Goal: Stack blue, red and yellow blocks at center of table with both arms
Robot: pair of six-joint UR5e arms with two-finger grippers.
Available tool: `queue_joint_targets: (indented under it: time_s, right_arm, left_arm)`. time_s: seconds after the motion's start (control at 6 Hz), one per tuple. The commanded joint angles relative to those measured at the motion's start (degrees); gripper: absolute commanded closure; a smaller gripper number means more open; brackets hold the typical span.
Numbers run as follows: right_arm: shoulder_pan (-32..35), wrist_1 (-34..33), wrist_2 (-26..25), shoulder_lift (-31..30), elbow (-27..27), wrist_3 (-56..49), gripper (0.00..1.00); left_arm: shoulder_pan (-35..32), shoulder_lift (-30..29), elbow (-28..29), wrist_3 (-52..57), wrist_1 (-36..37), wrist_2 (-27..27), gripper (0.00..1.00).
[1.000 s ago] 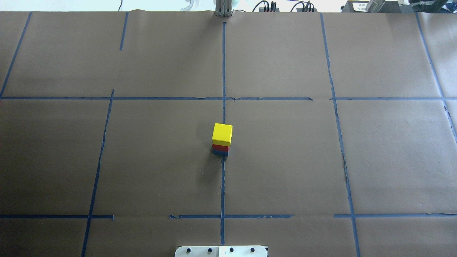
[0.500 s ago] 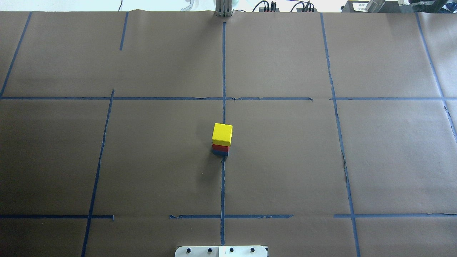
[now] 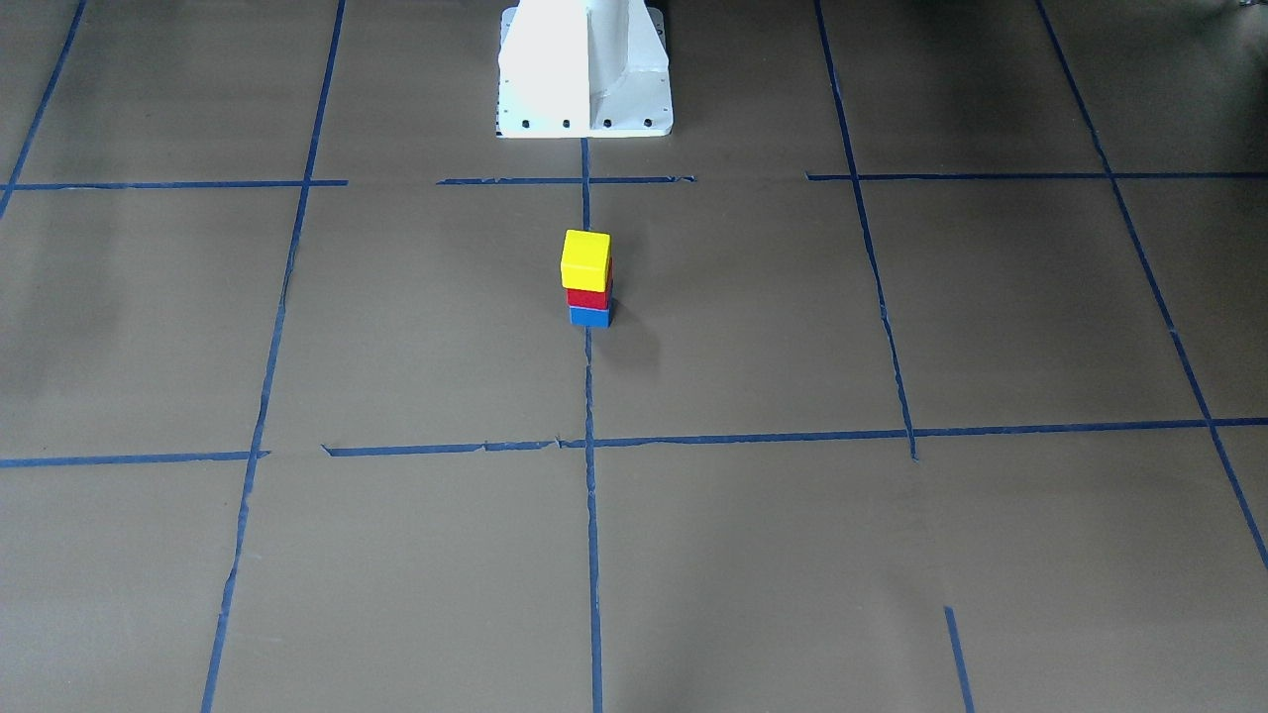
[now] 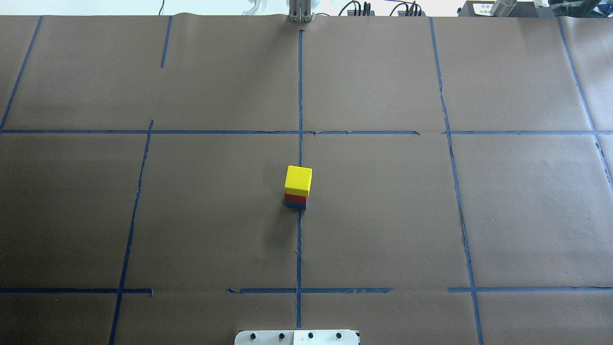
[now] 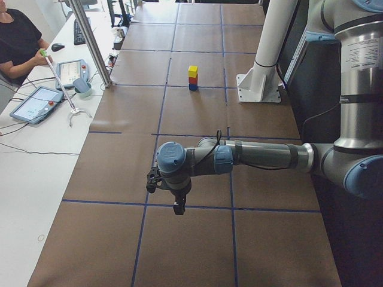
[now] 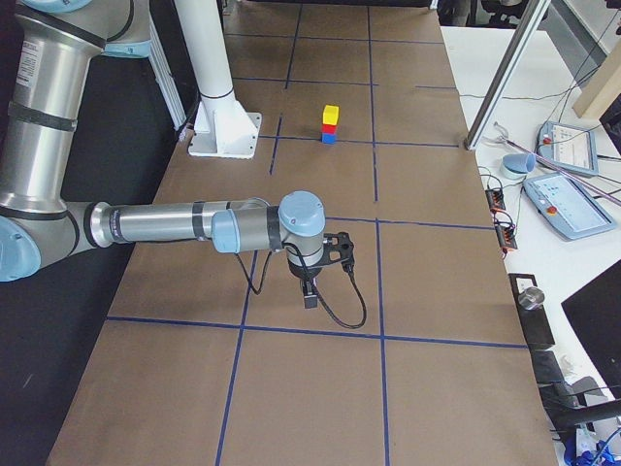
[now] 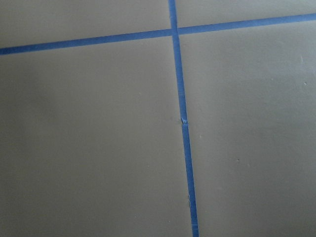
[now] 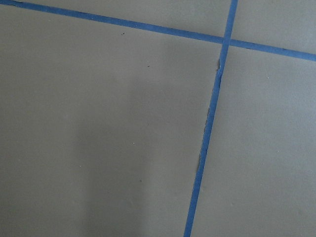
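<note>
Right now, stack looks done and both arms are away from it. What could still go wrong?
1. The yellow block sits on the red block on the blue block, a narrow column that nothing steadies; a bump to the table might topple it.
2. The left gripper and right gripper hang high over the table's ends; a sweep toward centre much lower down could clip the blocks.

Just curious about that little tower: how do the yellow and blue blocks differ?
The yellow block sits on top, resting on the red block; the blue block is at the bottom, on the table. Yellow's top face is bare; blue's is covered. Both stand in one upright stack.
</note>
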Motion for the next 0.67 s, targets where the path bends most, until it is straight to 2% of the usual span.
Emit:
queue_joint_targets:
  time_s: [0.0,0.5]
  right_arm:
    - [0.00,-0.22,-0.10,-1.52,-0.13,-0.22,0.00]
    - [-0.09,-0.13,-0.98,-1.45,-0.13,-0.39,0.00]
  left_arm:
    - [0.03,0.32,1.05,-0.83,-1.24,-0.45,0.00]
    - [0.12,-0.30,-0.35,-1.09,-1.25,-0.02,0.00]
